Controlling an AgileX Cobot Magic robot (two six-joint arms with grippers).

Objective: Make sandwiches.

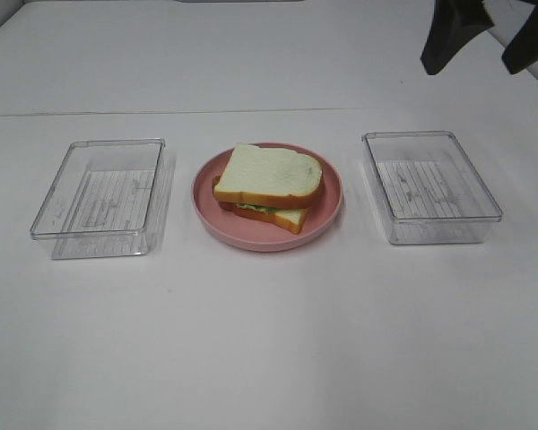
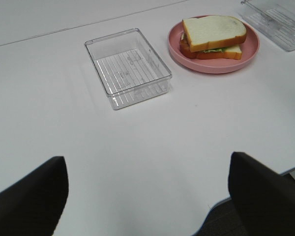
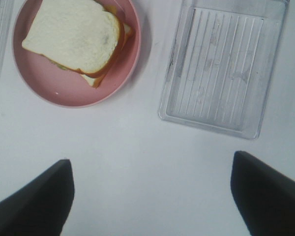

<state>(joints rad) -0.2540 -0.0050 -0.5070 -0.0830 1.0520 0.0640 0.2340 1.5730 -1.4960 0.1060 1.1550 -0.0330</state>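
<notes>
A finished sandwich sits on a pink plate between two clear trays.

On the white table, a bare tray lies at nine o'clock of the plate and another at three o'clock, likely emptied into the stack. The left gripper hangs wide apart and holds nothing; the right gripper, raised at two o'clock, also gapes wide, clear of the food.
</notes>
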